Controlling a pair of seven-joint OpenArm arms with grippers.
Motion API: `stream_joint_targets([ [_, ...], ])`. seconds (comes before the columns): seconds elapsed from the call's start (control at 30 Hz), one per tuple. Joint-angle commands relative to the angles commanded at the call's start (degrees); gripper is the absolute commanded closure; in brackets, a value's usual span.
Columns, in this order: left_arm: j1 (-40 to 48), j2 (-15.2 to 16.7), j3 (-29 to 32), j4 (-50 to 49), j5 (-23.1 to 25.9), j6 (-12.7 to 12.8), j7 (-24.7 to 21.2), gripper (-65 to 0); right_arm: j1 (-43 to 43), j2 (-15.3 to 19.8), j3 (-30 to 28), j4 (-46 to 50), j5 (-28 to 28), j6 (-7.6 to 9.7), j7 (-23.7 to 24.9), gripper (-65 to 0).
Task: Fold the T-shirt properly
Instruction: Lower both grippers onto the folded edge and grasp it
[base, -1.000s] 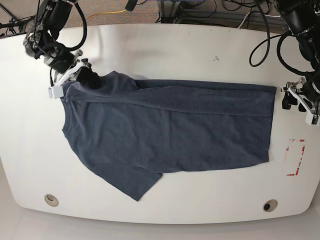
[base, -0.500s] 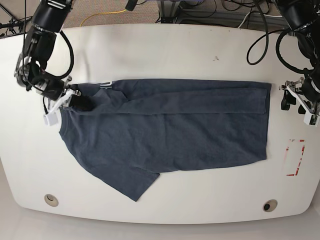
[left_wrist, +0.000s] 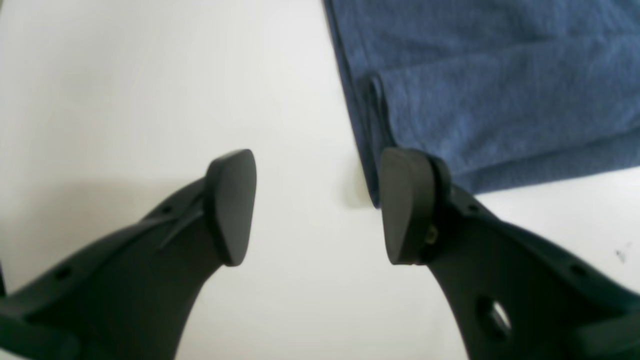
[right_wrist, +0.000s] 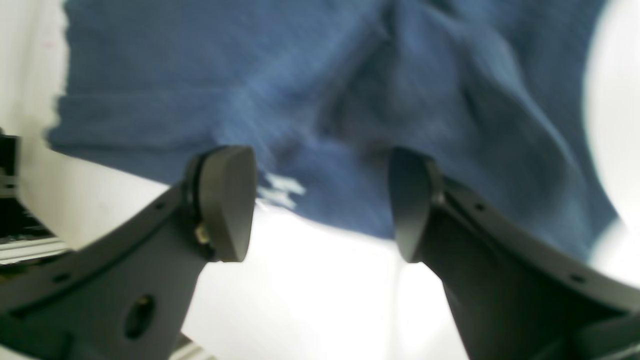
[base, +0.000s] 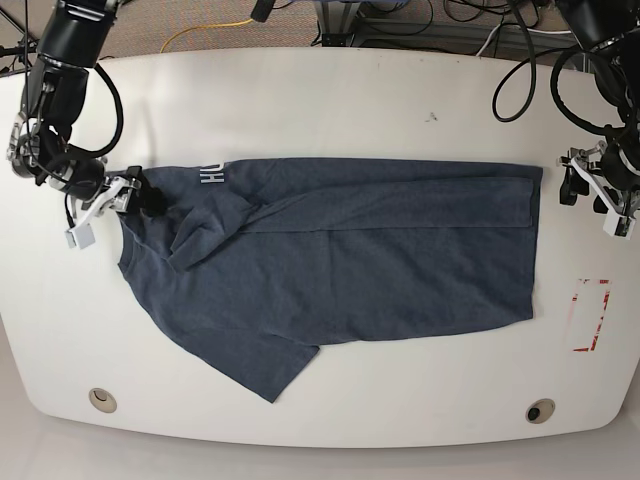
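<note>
Glossy white table lay under my heathered slate-blue T-shirt, spread centrally, fold at twelve o'clock, white lettering showing; left gripper and right gripper both gaped, empty.

Black two-arm rig with dark moulded grippers.
Matte charcoal fingers ending in rounded wedge pads, pierced by small holes along the shanks; brass-coloured screw beside one pad. Glossy black arm housings, looped black cables, white bracket pieces at both wrists.
</note>
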Motion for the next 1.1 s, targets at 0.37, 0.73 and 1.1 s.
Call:
stream_joint_targets([
  [0.37, -0.09, 4.31, 0.35, 0.00, 0.26, 0.09, -0.09, -36.7, -1.49, -0.70, -0.35, -0.44, -20.75, 3.87, 8.53, -40.9],
  [0.73, 1.67, 4.66, 3.43, -0.97, 1.41, 1.85, -9.58, -36.7, 2.99, -5.63, 0.09, -9.41, -33.41, 12.75, 13.80, -40.1],
  [1.1, 1.49, 6.33, 5.27, -7.03, 8.53, 4.84, -15.12, -36.7, 2.73, -7.12, 0.09, -11.69, -33.58, 12.92, 15.74, -28.1],
])
